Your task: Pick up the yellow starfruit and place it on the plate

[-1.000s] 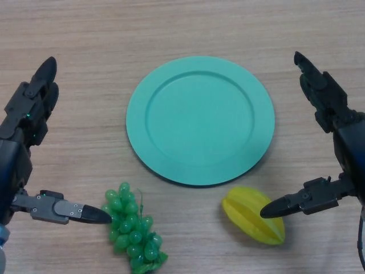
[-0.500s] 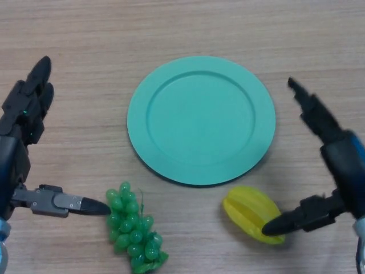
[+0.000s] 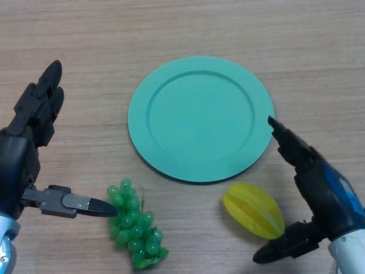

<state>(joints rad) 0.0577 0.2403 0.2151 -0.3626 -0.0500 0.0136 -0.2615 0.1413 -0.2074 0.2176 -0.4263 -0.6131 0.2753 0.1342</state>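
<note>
Green grape bunch (image 3: 135,225) on the wooden table (image 3: 182,28).

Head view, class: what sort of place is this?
Probably a robot test bench: a wood-grain table with an empty teal plate, a plastic-looking yellow starfruit and green grapes between two black hands.

This looks like a lab or test bench, not a home. The wood-grain table (image 3: 182,23) carries only staged props: a teal plate (image 3: 201,119) just beyond the right hand (image 3: 319,188), a plastic-looking starfruit (image 3: 252,210) beside its thumb, and toy grapes (image 3: 134,224) just beside the left hand (image 3: 23,160).
</note>
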